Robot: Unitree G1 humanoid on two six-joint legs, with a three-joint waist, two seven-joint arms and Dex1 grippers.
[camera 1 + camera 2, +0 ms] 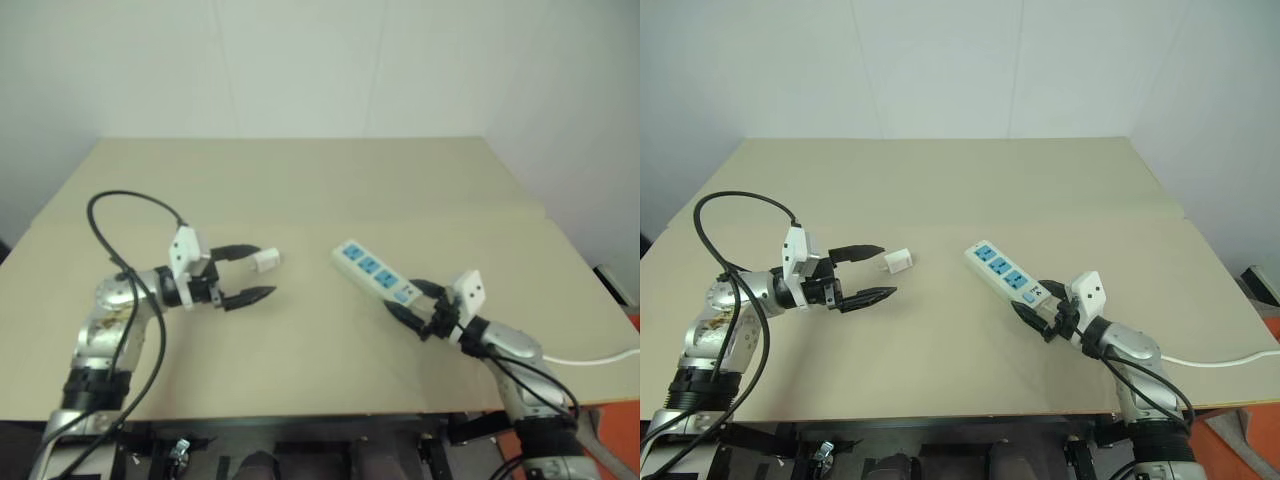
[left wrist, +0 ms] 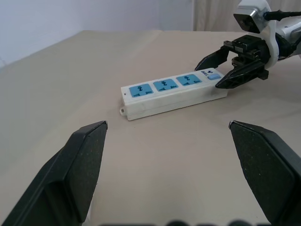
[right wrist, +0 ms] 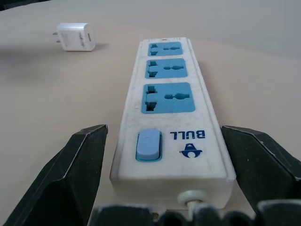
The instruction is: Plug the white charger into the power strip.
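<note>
White charger (image 1: 899,262) lies loose on the tan counter (image 1: 940,190), prongs out, well apart from the strip (image 1: 1008,273); nothing plugged yet. Left tool (image 1: 874,271) is wide and empty, just beside the charger, not touching. Right tool (image 1: 1040,312) is wide too, straddling the strip's switch end without clamping. All three sockets are free. Left to do: grab charger, steady strip, align prongs, push in.
</note>
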